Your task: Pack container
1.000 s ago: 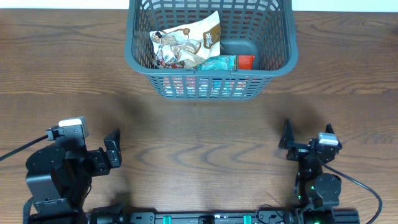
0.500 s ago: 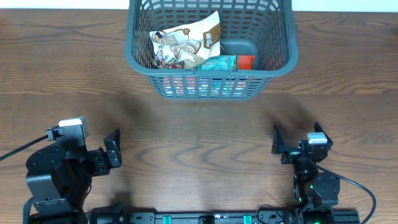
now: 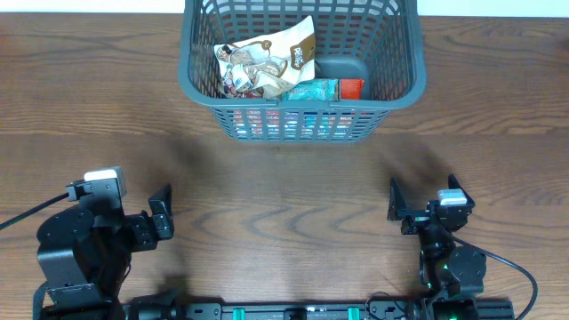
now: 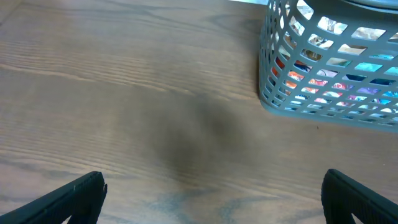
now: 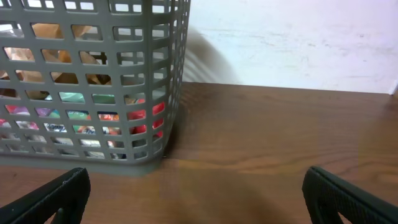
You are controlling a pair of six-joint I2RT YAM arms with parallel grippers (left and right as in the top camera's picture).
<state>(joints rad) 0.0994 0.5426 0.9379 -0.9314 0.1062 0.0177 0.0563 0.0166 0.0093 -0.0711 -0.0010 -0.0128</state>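
Note:
The container, a dark grey slotted basket (image 3: 302,114), stands at the far middle of the table. It holds a tan and white snack packet (image 3: 267,60), a teal packet (image 3: 313,90) and a red one (image 3: 352,88). The basket also shows in the left wrist view (image 4: 273,93) and the right wrist view (image 5: 165,93), with packets visible through the slots. My left gripper (image 3: 116,203) (image 4: 214,199) is open and empty at the near left. My right gripper (image 3: 425,197) (image 5: 196,196) is open and empty at the near right. Both are well short of the basket.
Bare brown wood table (image 3: 284,187) lies between the grippers and the basket. A white wall (image 5: 292,43) rises behind the table's far edge. A black rail (image 3: 284,311) runs along the near edge between the arm bases.
My right gripper shifted a little to the left, then stopped. The left arm and the basket have not moved.

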